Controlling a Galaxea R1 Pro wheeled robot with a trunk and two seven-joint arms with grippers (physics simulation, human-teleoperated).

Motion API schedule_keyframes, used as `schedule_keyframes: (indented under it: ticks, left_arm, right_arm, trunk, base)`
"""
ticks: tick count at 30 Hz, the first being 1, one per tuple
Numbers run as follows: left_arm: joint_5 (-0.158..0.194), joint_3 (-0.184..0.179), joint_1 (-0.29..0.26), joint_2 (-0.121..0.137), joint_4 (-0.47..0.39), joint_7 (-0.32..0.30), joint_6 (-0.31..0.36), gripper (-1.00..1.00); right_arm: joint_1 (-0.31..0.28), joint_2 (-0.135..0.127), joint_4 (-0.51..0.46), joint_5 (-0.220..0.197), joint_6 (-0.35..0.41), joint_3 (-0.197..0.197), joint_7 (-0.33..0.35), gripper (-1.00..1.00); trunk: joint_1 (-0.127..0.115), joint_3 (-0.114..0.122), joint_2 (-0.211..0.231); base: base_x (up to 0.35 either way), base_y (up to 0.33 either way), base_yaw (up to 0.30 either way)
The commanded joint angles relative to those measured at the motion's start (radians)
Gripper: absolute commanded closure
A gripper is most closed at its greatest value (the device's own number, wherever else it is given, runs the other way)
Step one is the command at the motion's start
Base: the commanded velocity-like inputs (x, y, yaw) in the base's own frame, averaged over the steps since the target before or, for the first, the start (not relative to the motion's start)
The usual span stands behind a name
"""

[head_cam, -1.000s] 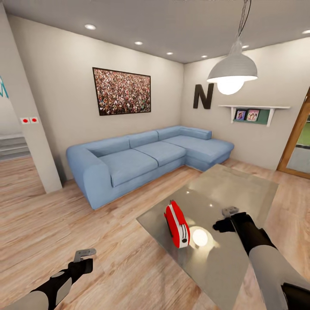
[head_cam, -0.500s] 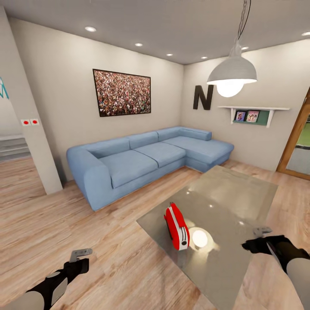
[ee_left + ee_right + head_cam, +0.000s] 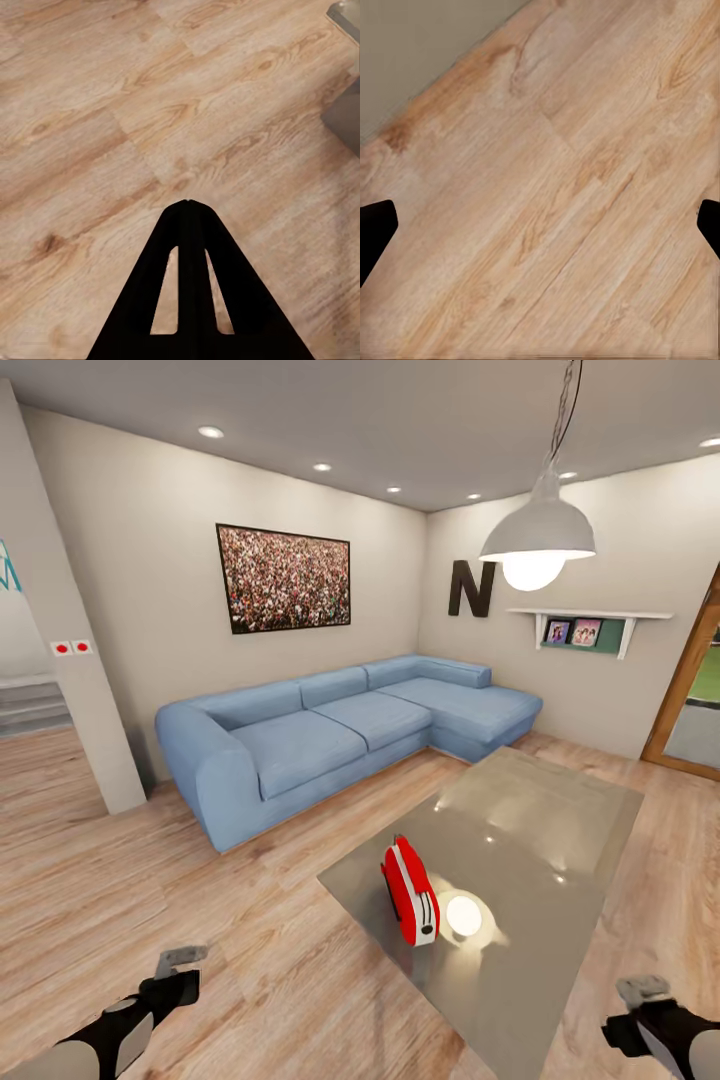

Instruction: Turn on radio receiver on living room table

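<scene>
Nearest, left gripper [image 3: 181, 957] low at the view's left over the wood plank floor [image 3: 120, 880], holding nothing; in the left wrist view its fingers [image 3: 189, 225] meet at one point, so pressed together, floor planks beneath. Right gripper [image 3: 643, 991] low at the view's right, over floor just off the table's near right edge, holding nothing; in the right wrist view its fingertips [image 3: 375, 225] sit at opposite edges of the picture, spread wide, floor under them and a grey strip of table edge in one corner. Both grippers well apart from the radio. Radio receiver [image 3: 410, 890] stands upright on the table [image 3: 540, 810], in the near left part of the top, red body, white stripe facing the camera, thin edge on. Bright lamp reflection on the glossy grey top just beside the radio, toward the right. Table runs away toward the right. Past it, blue corner sofa [image 3: 330, 730] along the far wall and round the corner. On the wall above, crowd picture [image 3: 284, 578]; black letter N [image 3: 471, 588] on the right-hand wall, small shelf [image 3: 588, 622] with photos next to it. White pendant lamp [image 3: 538, 540] hangs over the table, lit. Wooden door frame at far right edge.
</scene>
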Motion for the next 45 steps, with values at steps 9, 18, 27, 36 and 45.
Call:
schedule_keyframes:
  ticks: [9, 18, 27, 36, 45]
  left_arm:
    - [0.000, -0.001, 0.049, 0.002, 0.155, 0.123, -0.007, 1.00]
    - [0.000, -0.002, 0.064, -0.004, 0.158, 0.131, -0.015, 1.00]
    - [-0.010, -0.002, 0.074, -0.007, 0.159, 0.129, -0.011, 1.00]
    - [-0.088, -0.002, 0.095, -0.055, 0.159, 0.127, -0.008, 1.00]
    - [-0.089, 0.000, 0.138, -0.107, 0.159, 0.123, -0.005, 1.00]
  right_arm:
    - [0.112, 0.002, 0.055, 0.001, -0.145, 0.002, -0.080, -1.00]
    - [0.139, 0.012, 0.056, 0.002, -0.166, 0.003, -0.079, -1.00]
    - [0.150, 0.053, 0.057, 0.003, -0.163, 0.003, -0.077, -1.00]
    - [0.151, 0.272, 0.057, 0.000, -0.163, 0.001, -0.070, -1.00]
    - [0.151, 0.416, 0.057, -0.001, -0.163, 0.000, -0.074, -1.00]
  trunk:
    - [-0.035, 0.028, 0.063]
    - [-0.069, 0.057, 0.126]
    - [-0.104, 0.085, 0.189]
    - [-0.119, 0.097, 0.217]
    - [-0.119, 0.097, 0.217]
  base:
    - [-0.026, -0.021, 0.000]
    - [-0.234, -0.197, 0.000]
    - [-0.249, -0.211, 0.000]
    - [-0.104, -0.088, 0.000]
    - [-0.002, -0.001, 0.000]
